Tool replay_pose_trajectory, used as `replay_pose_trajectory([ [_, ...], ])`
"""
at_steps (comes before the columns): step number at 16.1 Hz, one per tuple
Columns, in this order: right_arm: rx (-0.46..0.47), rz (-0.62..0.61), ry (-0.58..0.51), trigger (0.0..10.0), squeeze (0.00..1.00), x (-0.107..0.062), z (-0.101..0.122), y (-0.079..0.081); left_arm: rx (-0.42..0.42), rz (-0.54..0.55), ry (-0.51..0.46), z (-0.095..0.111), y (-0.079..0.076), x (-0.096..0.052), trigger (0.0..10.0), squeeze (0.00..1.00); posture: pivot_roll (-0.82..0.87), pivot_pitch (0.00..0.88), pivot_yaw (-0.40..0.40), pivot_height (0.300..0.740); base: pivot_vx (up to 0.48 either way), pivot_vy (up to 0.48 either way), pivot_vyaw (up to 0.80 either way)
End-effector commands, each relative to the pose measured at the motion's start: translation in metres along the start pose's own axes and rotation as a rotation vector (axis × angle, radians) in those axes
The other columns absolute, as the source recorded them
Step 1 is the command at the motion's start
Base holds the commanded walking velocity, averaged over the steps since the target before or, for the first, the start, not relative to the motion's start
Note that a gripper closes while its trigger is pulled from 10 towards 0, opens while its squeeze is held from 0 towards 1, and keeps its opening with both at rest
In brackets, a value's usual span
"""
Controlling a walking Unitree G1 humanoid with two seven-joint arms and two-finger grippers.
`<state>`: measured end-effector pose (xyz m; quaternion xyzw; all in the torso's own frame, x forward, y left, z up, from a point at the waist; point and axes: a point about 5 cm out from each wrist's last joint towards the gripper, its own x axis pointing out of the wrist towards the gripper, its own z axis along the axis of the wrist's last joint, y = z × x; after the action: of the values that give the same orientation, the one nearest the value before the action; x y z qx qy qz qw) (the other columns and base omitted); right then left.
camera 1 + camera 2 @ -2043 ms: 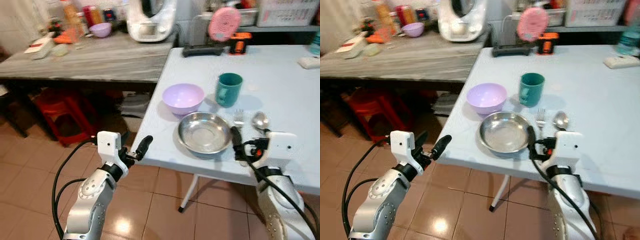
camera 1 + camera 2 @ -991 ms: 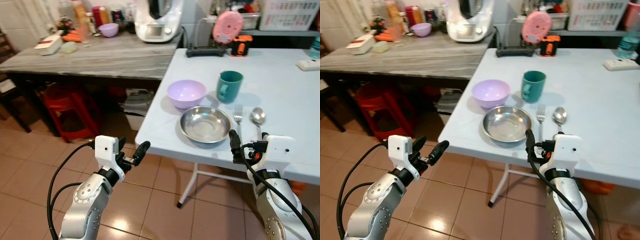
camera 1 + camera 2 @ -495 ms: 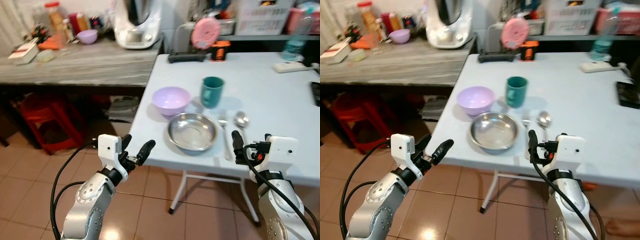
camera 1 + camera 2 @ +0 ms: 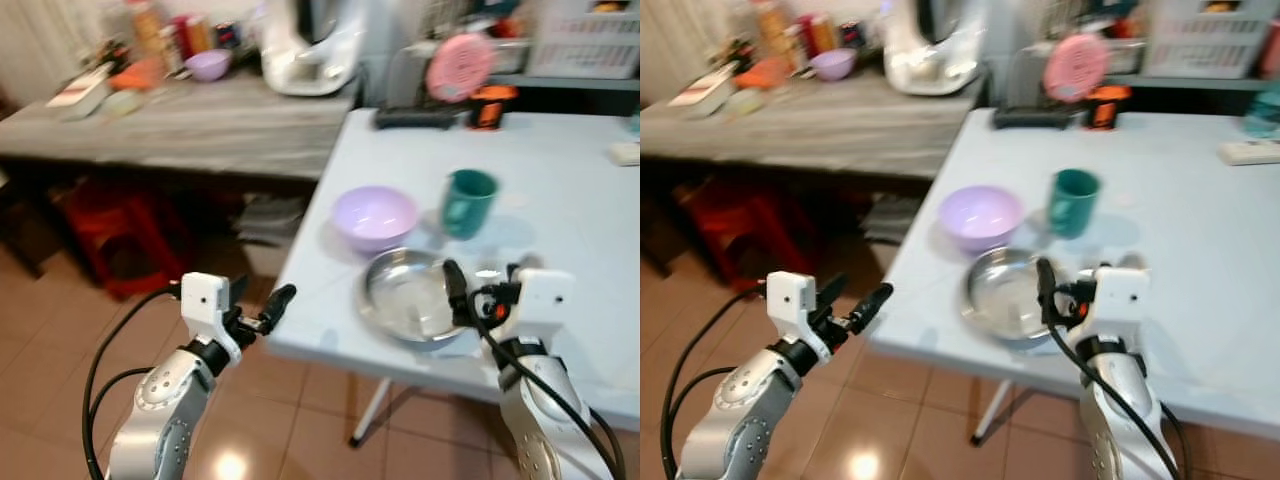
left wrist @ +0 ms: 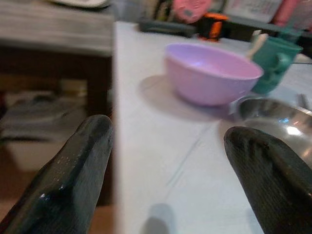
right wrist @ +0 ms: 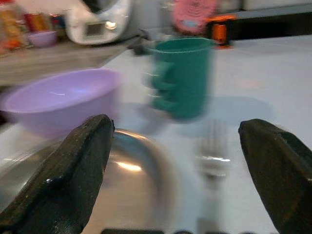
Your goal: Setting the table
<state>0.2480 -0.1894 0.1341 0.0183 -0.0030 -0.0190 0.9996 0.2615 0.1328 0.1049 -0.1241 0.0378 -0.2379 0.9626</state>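
Steel plate (image 4: 410, 298) sits near the table's (image 4: 570, 200) front edge, with the lilac bowl (image 4: 374, 217) at about its 11 o'clock and the green cup (image 4: 468, 204) at its 1 o'clock. The fork (image 6: 213, 158) lies just right of the plate, its long axis running from the table edge toward 12 o'clock, tines pointing at the cup.

My reading is that the setting is largely laid, and any further adjustment falls to the right arm. The right gripper (image 4: 458, 295) hovers over the plate's right rim, fingers spread wide and empty; it does not touch the rim. The fork lies dead ahead between its fingers, the cup beyond it.

The left gripper (image 4: 262, 308) hangs off the table's front-left corner, at about the plate's 9 o'clock, fingers apart, holding nothing, with the bowl (image 5: 210, 73) ahead of it.
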Motion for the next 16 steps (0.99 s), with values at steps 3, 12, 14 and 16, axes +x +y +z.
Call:
replay_pose_trajectory([
  [3,0.001,-0.005,-0.004,10.0,0.0,0.0,0.002,-0.002,0.005,-0.028,0.0,0.002,-0.005,0.002,10.0,0.0,-0.09,0.016,0.084,0.74,0.0,0.0,0.0],
  [12,-0.055,-0.048,0.075,10.0,0.0,-0.006,-0.003,-0.019,0.058,-0.239,0.114,-0.006,-0.006,-0.015,10.0,0.0,-0.09,0.024,0.077,0.74,0.0,0.0,0.0],
  [14,-0.059,-0.036,0.105,10.0,0.0,-0.01,-0.005,-0.026,0.089,-0.275,0.132,-0.008,-0.007,-0.017,10.0,0.0,-0.1,0.03,0.078,0.74,0.0,0.0,0.0],
  [16,-0.041,-0.009,0.134,10.0,0.0,-0.008,-0.006,-0.027,0.094,-0.293,0.131,-0.007,-0.008,-0.015,10.0,0.0,-0.11,0.041,0.082,0.74,0.0,0.0,0.0],
])
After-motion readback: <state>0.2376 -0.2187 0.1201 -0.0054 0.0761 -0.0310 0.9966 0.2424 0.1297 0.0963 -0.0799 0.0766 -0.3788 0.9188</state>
